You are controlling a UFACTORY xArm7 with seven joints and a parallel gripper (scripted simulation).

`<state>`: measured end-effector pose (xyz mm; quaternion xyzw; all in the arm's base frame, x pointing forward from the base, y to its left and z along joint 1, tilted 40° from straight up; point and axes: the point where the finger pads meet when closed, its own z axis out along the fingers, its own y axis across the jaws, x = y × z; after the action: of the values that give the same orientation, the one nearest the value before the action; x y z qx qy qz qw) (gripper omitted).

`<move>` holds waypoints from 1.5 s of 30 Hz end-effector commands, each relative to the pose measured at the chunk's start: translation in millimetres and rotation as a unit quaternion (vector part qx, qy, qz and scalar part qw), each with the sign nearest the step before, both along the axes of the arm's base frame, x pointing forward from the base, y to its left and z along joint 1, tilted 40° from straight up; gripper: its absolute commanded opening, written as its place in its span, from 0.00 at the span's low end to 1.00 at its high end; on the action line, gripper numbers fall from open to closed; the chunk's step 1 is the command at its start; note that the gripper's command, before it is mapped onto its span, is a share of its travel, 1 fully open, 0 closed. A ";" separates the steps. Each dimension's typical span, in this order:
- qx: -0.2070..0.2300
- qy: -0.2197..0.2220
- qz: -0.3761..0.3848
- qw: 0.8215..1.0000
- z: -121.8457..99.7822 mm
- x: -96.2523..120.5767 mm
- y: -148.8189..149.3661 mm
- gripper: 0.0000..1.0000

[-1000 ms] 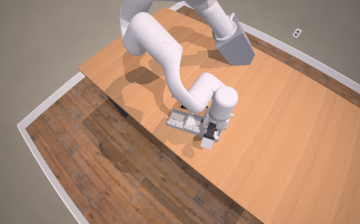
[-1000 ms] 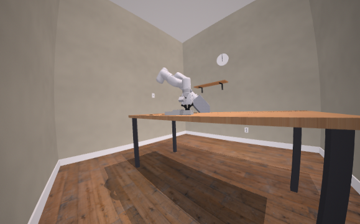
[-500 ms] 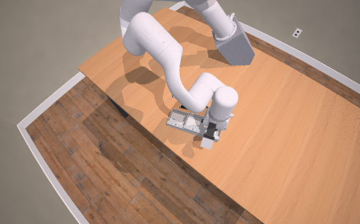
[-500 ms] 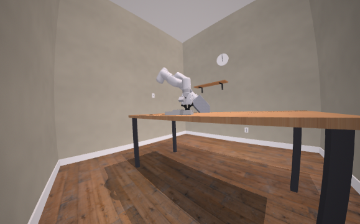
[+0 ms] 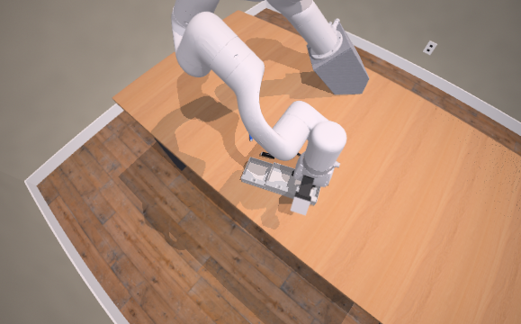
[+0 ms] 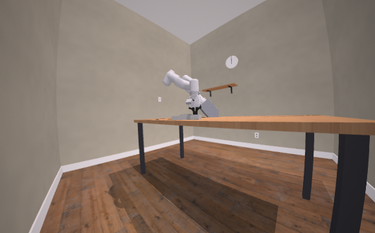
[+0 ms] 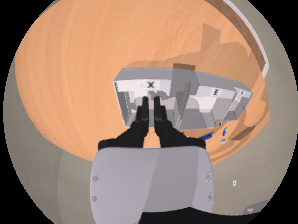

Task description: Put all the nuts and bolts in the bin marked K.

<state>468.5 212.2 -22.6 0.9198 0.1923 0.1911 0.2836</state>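
A row of grey bins (image 5: 269, 176) stands near the table's front edge, and also shows in the wrist view (image 7: 180, 99). I can read an X and an E on them. My gripper (image 7: 151, 104) is partly open, its dark fingers a small gap apart with nothing visible between them. It hangs just above the end compartment of the row, under the wrist in the top view (image 5: 304, 191) and low over the bins in the side view (image 6: 194, 112). A small blue thing (image 5: 251, 138) and a small black thing (image 5: 266, 155) lie on the table behind the bins, partly hidden by the arm. The blue bits also show in the wrist view (image 7: 222, 135).
The arm's grey base block (image 5: 341, 67) stands at the table's back. The table's front edge (image 5: 224, 202) runs close by the bins, with the wooden floor below. The arm's forearm (image 5: 251, 90) covers part of the table behind the bins.
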 end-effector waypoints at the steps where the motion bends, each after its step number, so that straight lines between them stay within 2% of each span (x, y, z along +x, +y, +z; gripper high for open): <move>1: 0.002 -0.001 0.002 1.000 5.8 -2.8 5.2 0.07; 10: 0.002 -0.001 0.002 1.000 12.9 -7.1 9.4 0.07; 18: 0.002 -0.001 0.002 1.000 37.0 -21.7 23.4 0.07; 23: 0.002 -0.001 0.002 1.000 37.0 -21.7 23.4 0.07; 25: 0.002 -0.001 0.002 1.000 49.8 -29.4 30.9 0.07; 27: 0.002 -0.001 0.002 1.000 49.8 -29.4 30.9 0.07; 40: 0.002 -0.001 0.002 1.000 132.7 -79.4 79.0 0.07; 45: 0.002 -0.001 0.002 1.000 132.6 -79.4 79.0 0.07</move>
<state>391.6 289.7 104.7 0.9196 0.1944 0.1937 0.2811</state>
